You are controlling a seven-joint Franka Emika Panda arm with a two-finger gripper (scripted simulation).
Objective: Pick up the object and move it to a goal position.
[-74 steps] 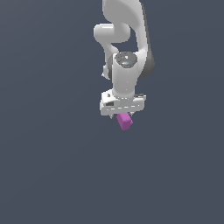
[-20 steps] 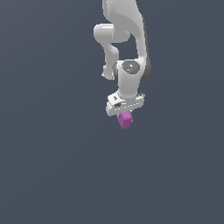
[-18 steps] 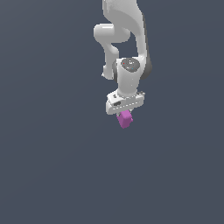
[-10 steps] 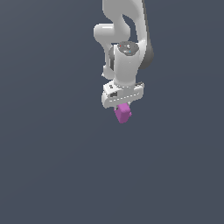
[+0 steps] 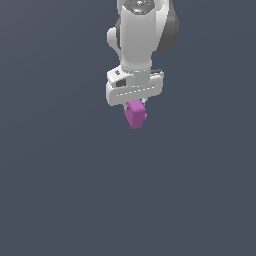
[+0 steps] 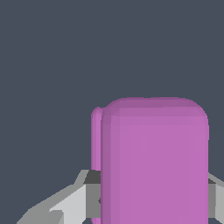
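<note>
The pincer [image 5: 135, 102] has risen slightly, still clamped on the magenta block [image 5: 135, 115]; transport looks underway, though no goal marker shows.

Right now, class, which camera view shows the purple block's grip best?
The exterior view: the purple block hangs from the white gripper, its top between the fingers, with its whole outline visible. The wrist view shows only one close, cropped face of the block and bits of finger.

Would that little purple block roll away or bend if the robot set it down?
Probably neither. The purple block looks stiff: it hangs from the gripper without drooping. Its broad flat face suggests it would sit or slide rather than roll, though its rounded edges might look slippery.
</note>
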